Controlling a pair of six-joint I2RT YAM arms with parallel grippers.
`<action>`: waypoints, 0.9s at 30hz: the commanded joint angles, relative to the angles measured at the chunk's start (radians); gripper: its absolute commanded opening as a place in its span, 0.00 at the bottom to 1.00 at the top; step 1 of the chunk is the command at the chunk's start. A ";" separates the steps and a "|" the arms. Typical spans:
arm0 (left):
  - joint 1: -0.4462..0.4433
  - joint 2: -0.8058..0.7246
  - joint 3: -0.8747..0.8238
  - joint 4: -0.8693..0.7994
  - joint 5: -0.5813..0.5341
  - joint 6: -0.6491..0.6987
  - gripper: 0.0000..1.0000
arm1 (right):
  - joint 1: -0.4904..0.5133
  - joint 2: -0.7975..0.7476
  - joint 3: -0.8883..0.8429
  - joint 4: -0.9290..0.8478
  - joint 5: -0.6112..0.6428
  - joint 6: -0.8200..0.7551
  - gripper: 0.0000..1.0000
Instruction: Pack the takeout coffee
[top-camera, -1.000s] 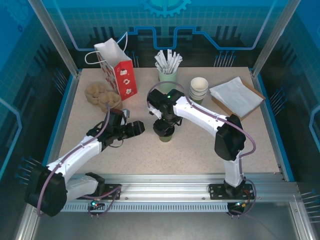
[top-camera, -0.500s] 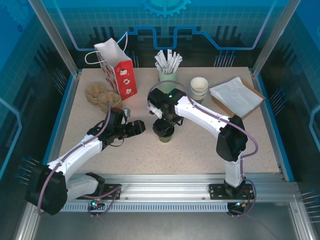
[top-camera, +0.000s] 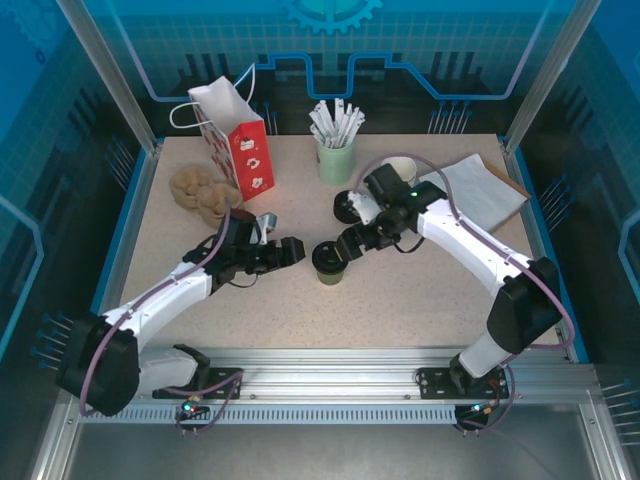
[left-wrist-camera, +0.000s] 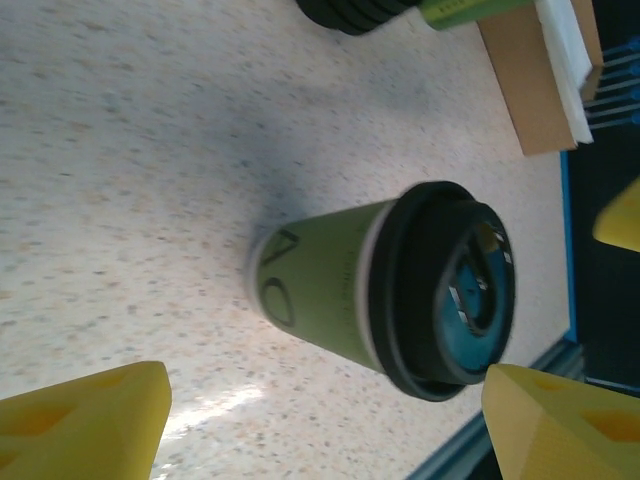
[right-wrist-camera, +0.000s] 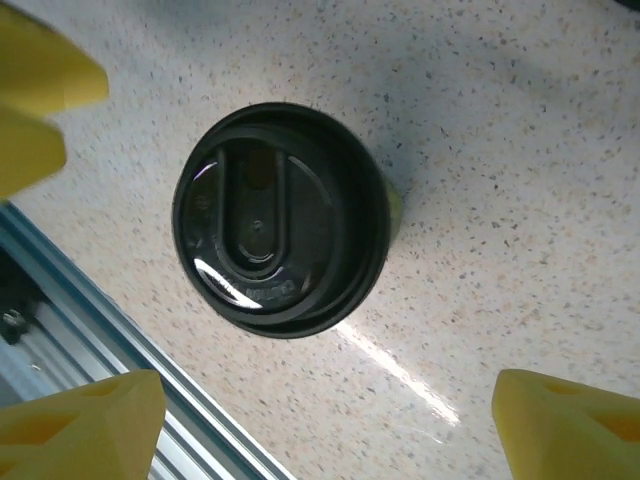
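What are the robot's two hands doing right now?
Left gripper: open, holding nothing.
Right gripper: open, holding nothing.

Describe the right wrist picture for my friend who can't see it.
A black-lidded takeout coffee, seen from straight above, stands on a speckled table. The right arm's yellow fingers spread wide at the picture's corners, not touching it.
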 joint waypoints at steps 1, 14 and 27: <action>-0.037 0.062 0.060 0.035 0.074 -0.011 0.82 | -0.043 -0.007 -0.082 0.178 -0.211 0.065 0.85; -0.060 0.211 0.105 0.093 0.128 -0.032 0.65 | -0.085 0.087 -0.170 0.328 -0.307 0.116 0.70; -0.067 0.253 0.075 0.146 0.142 -0.069 0.51 | -0.097 0.112 -0.210 0.339 -0.299 0.103 0.50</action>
